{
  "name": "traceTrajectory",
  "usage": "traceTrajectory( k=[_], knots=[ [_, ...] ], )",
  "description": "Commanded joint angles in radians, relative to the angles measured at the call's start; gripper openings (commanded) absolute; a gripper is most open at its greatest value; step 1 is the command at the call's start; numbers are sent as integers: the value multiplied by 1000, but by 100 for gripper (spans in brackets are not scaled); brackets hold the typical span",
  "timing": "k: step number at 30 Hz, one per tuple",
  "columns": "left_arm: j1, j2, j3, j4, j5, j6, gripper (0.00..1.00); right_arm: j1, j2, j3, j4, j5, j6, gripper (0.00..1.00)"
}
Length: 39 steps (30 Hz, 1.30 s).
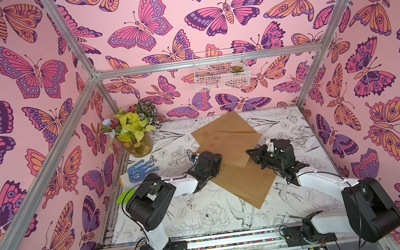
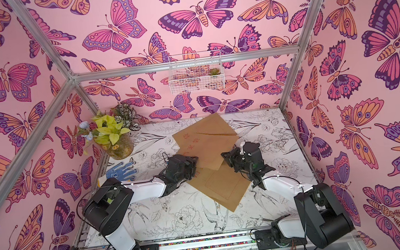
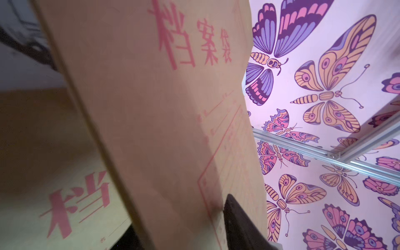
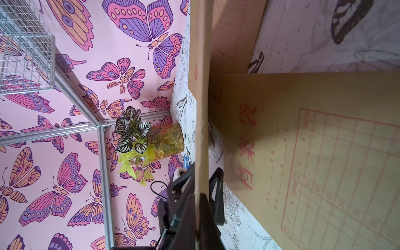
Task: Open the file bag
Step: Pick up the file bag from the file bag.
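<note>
File bag (image 1: 233, 145): kraft paper with red lettering, raised off the tabletop (image 1: 190, 208) in mid-scene. It spans the gap between the two claws, and another bag lies flat behind it, toward the back wall.
Second bag (image 1: 249, 186): lies flat on the tabletop, nearer the robot, partly under the raised bag.
Right claw (image 4: 201, 202): closed on one edge of the file bag. The right wrist view shows the bag edge-on, clamped between the fingers.
Left claw (image 1: 219, 155): at the opposite edge. In the left wrist view the bag runs between its fingers (image 3: 238, 223), but I cannot tell whether they pinch the paper or only straddle it.
Step in hand: probably getting a second hold, so the bag's mouth can be parted.
Doing it well: the left claw should catch a single layer or the flap, not the whole thickness. The right claw acts as the anchor while the other draws away slowly.
Handling: the paper looks thin and stiff, so it is likely to crease or slip under a sharp pull.
Risk: if the file bag sags, it could drag the second bag along.
</note>
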Motion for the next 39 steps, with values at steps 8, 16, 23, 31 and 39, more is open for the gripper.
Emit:
traceTrajectory(
  k=[8, 16, 23, 31, 39],
  knots=[
    [9, -38, 4, 5, -24, 81, 8, 9, -26, -1, -99, 29, -34, 0],
    [50, -241, 36, -214, 8, 436, 1, 4, -183, 77, -401, 157, -287, 79],
    [128, -501, 123, -556, 103, 876, 1, -11, -387, 157, -605, 386, -581, 93],
    [151, -638, 333, -935, 225, 1372, 0, -34, -341, 288, -656, 354, -817, 99],
    [151, -696, 444, -1066, 359, 1603, 0, -45, -255, 392, -537, 12, -990, 99]
  ],
)
